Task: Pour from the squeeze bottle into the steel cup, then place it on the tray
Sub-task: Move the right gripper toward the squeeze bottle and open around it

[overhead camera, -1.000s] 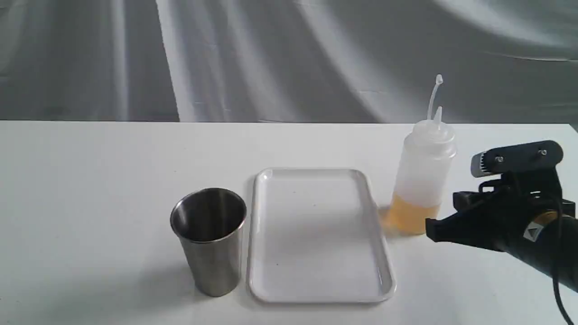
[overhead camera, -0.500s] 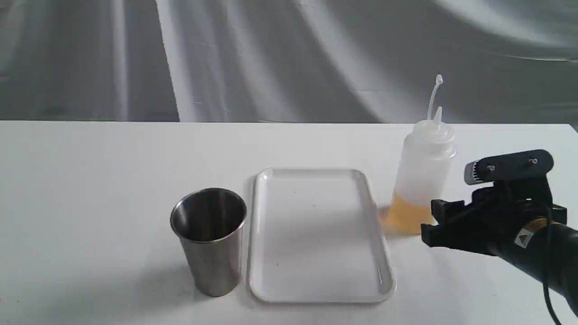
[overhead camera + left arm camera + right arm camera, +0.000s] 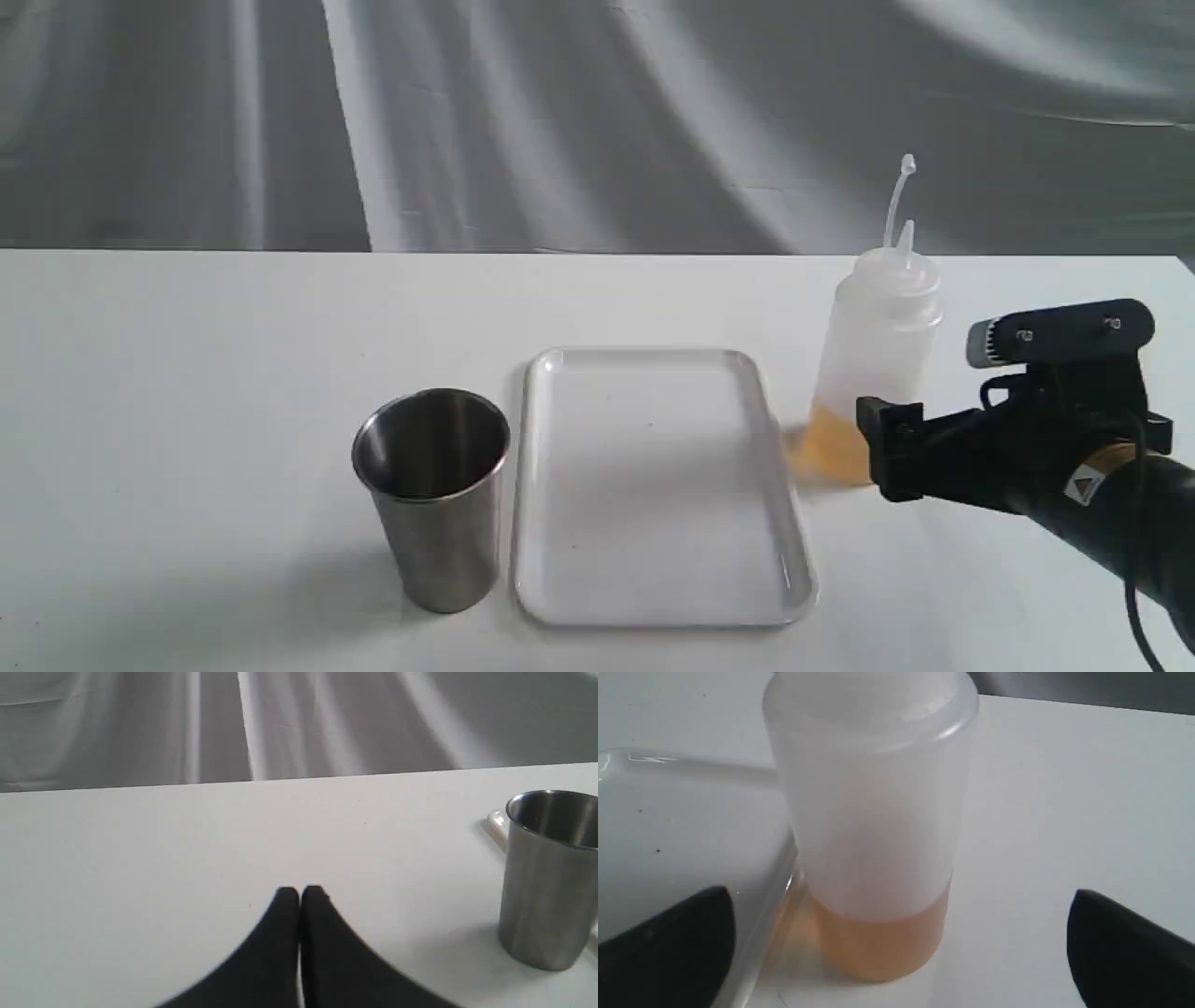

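The squeeze bottle stands upright on the table just right of the tray, with amber liquid in its lower part and its cap strap sticking up. My right gripper is open at the bottle's base, its near finger in front of the liquid. In the right wrist view the bottle fills the middle, the two fingertips wide apart on either side and not touching it. The steel cup stands left of the tray. My left gripper is shut and empty, with the cup off to one side.
The white table ends at a grey draped backdrop. The tray's rim runs close beside the bottle's base in the right wrist view.
My right gripper has moved left toward the bottle and now overlaps its base. The bottle, cup and tray have not moved.
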Tool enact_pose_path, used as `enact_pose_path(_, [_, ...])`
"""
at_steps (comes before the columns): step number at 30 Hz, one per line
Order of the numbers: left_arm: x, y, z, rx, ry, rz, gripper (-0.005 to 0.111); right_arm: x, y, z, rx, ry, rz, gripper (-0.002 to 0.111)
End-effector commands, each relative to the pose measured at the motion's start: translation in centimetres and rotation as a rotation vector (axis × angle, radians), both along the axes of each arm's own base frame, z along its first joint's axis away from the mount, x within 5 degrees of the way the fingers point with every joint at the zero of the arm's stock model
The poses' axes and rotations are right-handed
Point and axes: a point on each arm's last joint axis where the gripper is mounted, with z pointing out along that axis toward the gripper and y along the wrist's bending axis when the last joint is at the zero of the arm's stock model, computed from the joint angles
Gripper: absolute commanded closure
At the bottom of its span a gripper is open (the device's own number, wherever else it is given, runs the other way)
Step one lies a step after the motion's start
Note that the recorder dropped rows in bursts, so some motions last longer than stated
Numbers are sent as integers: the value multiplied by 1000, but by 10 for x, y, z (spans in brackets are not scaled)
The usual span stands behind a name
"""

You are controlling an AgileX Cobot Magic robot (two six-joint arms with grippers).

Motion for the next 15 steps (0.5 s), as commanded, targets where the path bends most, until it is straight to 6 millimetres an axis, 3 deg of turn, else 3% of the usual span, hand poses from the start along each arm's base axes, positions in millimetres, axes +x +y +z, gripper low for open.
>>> enact_pose_path(1, [0, 0, -1, -6, -6, 2, 107, -1, 1, 0, 2, -13, 9, 13])
enact_pose_path(9, [0, 0, -1, -4, -6, 2, 107, 1, 1, 1, 8, -14, -3, 13])
enact_pose_path(15, [0, 0, -1, -4, -6, 2, 107, 24, 2, -6, 9, 32, 2, 13])
